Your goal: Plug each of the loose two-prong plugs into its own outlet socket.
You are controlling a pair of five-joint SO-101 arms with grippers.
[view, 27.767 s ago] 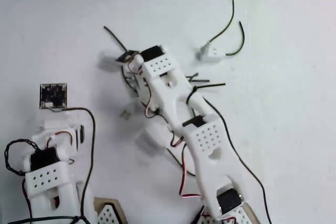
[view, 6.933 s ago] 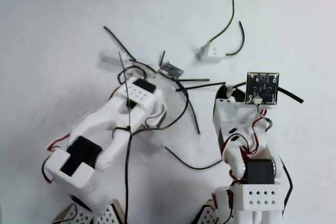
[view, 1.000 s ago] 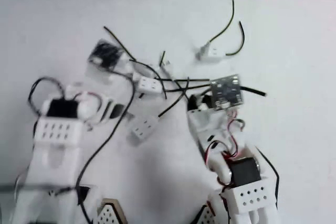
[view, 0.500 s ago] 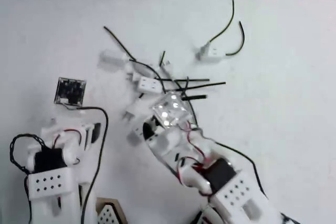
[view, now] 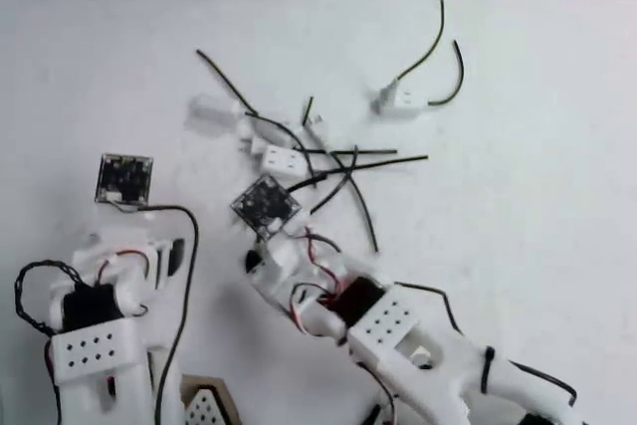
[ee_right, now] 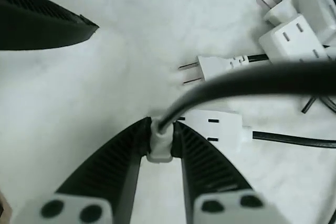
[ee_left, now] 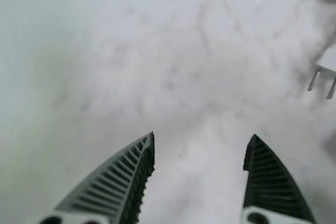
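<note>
High view: right arm nearer the plugs

Right arm [view: 398, 330] is at the tangle [view: 282, 159] of plugs on the desk [view: 537, 146]; left arm [view: 90, 340] sits well apart.

Left wrist view: left gripper [ee_left: 203, 137] fingers wide open, empty, over bare desk.

Right wrist view: right gripper [ee_right: 160, 127] fingers pinch a plug [ee_right: 159, 148]; a socket [ee_right: 220, 127] lies just beyond, its length crosswise.

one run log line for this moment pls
left end effector: open over white table | right end effector: shut on white plug with black cord | white two-slot outlet socket: close by, empty
</note>
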